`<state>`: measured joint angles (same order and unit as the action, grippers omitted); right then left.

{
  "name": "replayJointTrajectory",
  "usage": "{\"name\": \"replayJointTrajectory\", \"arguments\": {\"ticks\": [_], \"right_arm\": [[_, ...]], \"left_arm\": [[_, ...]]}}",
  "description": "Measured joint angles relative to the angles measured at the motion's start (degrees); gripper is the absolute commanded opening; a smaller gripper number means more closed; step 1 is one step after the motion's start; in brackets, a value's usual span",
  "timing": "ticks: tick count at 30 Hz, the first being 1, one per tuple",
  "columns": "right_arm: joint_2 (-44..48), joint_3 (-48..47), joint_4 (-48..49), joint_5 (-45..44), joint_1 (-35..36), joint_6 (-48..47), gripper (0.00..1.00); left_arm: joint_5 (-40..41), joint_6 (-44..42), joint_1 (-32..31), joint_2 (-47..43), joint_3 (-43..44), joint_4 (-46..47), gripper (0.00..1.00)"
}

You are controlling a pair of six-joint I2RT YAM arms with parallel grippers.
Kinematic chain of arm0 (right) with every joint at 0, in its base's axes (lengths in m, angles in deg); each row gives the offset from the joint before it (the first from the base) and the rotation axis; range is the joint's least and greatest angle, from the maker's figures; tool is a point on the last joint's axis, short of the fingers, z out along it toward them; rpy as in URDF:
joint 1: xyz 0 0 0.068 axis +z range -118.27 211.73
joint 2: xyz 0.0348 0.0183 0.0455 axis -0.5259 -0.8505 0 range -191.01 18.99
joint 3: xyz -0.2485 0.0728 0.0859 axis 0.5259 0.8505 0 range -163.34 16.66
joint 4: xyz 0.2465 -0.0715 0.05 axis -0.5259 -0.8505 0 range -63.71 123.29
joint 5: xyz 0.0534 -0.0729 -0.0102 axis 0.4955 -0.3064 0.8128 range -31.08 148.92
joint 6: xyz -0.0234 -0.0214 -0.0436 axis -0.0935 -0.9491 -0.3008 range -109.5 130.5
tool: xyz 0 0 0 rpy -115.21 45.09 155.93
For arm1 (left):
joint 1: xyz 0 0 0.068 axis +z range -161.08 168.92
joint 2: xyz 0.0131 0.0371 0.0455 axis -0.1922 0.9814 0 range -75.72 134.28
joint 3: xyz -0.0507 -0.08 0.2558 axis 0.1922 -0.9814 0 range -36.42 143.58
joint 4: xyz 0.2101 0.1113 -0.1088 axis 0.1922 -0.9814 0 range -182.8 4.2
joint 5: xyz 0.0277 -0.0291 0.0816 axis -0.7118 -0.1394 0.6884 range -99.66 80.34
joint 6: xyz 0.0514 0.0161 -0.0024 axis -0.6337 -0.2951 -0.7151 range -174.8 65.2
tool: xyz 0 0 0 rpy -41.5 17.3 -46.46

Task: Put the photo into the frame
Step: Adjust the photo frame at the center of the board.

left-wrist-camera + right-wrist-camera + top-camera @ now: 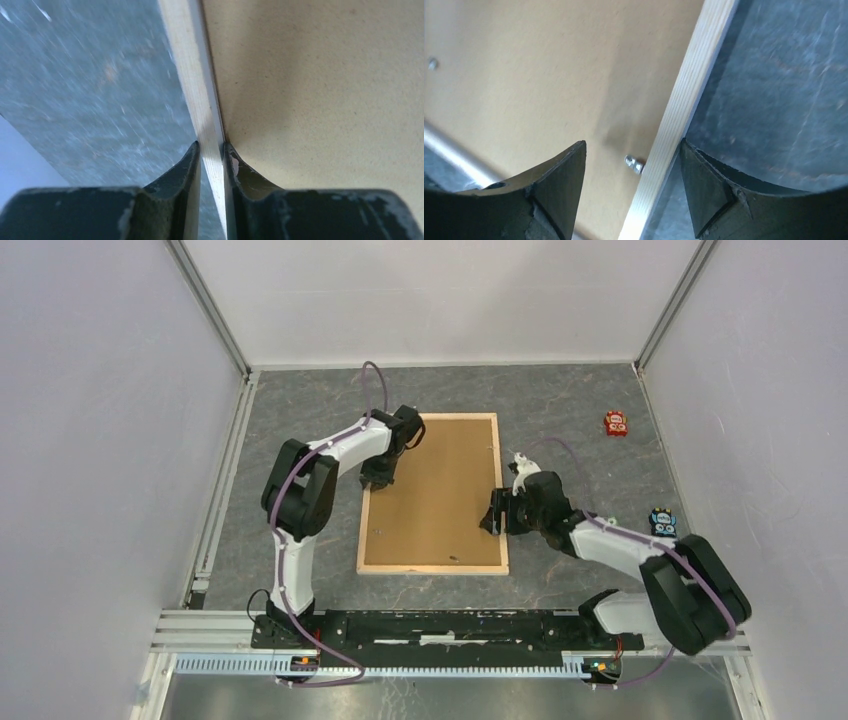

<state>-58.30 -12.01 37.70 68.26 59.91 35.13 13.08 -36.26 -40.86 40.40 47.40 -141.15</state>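
Frame L rail partly behind arm

Plain brown backing board flat on a grey marbled table, small red toy right of the board's far corner, blue and black toy well right of its near half, silver pin at the board's right edge

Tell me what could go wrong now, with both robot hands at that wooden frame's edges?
The left hand pinches just one thin rail of the frame; lifting could twist it or let it slip. The right hand stands open astride the opposite rail, beside a small metal tab; closing there might snag it.
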Motion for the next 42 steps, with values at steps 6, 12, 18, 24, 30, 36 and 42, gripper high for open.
{"name": "replayJointTrajectory", "arguments": {"ticks": [6, 12, 18, 24, 30, 36, 42], "right_arm": [[6.1, 7.8, 7.3, 4.6, 1.9, 8.7, 0.74], [11.3, 8.8, 7.9, 6.7, 3.0, 11.5, 0.81], [18.9, 8.8, 8.2, 10.7, 0.7, 10.1, 0.82], [18.8, 8.6, 10.4, 19.8, -2.3, 9.6, 0.80], [17.0, 8.1, 14.0, 24.7, -4.3, 10.3, 0.79], [17.0, 8.1, 15.3, 25.2, -4.9, 11.4, 0.79], [18.3, 8.1, 15.0, 24.1, -5.0, 11.5, 0.79]], "left_arm": [[5.5, -2.8, 0.5, 9.6, 15.4, 1.6, 0.34], [8.5, -2.3, 0.7, 9.3, 21.7, 2.0, 0.80], [4.4, 3.0, 0.8, -13.1, 3.9, 2.0, 0.88], [-6.7, 17.6, 0.8, -38.2, -16.0, 4.6, 0.87], [-15.3, 38.4, -0.6, -46.9, -34.2, 8.4, 0.93], [-17.2, 55.8, -1.5, -50.3, -44.3, 13.6, 0.89], [-18.4, 65.7, -2.0, -46.1, -46.0, 19.4, 0.79]]}}
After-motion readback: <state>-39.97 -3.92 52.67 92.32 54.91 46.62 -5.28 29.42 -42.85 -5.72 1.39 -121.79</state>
